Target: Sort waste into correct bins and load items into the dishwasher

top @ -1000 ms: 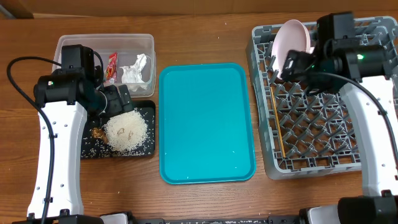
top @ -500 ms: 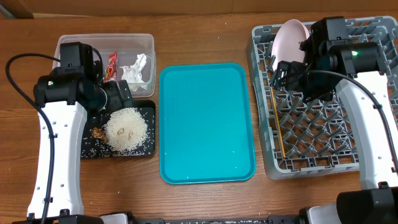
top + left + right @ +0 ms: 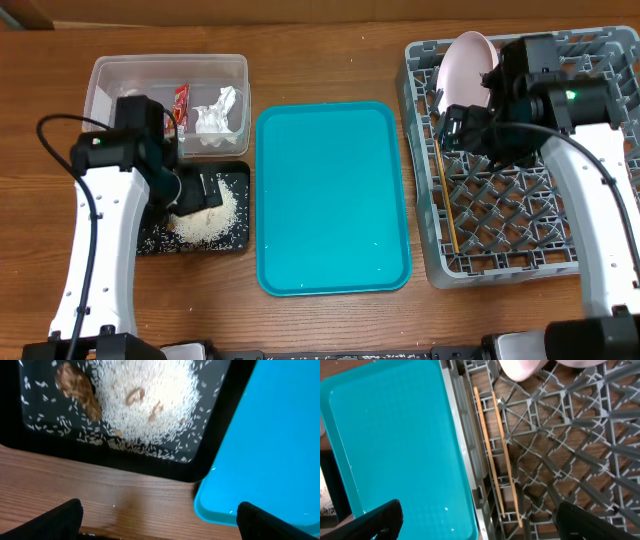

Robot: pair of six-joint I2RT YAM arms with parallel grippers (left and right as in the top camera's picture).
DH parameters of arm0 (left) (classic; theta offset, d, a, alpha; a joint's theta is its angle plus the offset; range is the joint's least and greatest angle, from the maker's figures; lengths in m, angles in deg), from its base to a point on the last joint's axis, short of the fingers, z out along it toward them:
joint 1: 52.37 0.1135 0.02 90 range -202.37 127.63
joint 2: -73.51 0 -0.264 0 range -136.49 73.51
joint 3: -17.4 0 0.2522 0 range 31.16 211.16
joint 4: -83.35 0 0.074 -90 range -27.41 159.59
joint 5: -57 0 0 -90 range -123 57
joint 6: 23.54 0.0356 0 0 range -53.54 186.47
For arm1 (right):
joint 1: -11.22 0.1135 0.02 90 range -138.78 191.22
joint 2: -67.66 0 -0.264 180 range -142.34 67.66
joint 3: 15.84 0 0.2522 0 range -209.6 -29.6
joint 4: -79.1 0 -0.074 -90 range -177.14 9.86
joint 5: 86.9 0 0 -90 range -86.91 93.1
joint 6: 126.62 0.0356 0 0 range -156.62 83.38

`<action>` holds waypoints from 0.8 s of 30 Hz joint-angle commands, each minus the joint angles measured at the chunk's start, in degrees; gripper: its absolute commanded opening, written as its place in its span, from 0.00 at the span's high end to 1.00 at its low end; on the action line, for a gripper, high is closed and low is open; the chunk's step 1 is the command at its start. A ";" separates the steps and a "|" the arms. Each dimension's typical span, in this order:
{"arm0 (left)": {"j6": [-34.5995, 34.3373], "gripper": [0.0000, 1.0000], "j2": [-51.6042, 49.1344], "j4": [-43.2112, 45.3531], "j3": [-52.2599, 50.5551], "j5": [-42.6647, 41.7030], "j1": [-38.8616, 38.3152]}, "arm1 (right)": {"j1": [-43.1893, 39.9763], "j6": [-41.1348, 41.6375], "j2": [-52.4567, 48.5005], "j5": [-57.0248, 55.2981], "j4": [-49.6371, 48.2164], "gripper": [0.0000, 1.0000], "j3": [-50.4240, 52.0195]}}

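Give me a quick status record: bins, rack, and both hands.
clear tub: red wrapper, white napkin inside
black tray: rice pile, brown lump
dish rack: pale dish on edge, back-left corner; chopsticks flat along left side
teal tray: between black tray and rack
left hand: open, over the black tray
right hand: open, over rack's left side

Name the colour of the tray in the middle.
The tray is plain teal; the overhead view shows it best.

furniture: wooden table [image 3: 330, 40] | finish: brown, visible grain | light: even, soft shadows
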 commanded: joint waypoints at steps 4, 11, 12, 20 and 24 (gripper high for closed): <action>4.37 0.00 9.11 0.61 -3.06 -0.81 0.11 | 0.07 -0.33 11.37 -0.52 -6.95 0.00 9.97; 6.51 0.00 23.91 4.79 -3.23 -0.85 0.11 | 0.07 -0.33 25.29 -0.50 -18.16 0.00 24.04; 6.80 0.00 26.32 5.44 -3.34 -0.85 0.11 | 0.07 -0.33 27.98 -0.50 -19.71 0.00 26.34; 7.48 0.00 43.34 8.52 -8.59 -0.85 0.11 | 0.04 -0.26 40.63 -1.14 -22.14 0.00 35.19; 7.48 0.00 44.59 8.37 -8.83 -1.05 0.11 | 0.04 -0.26 40.46 -1.11 -21.07 0.00 35.17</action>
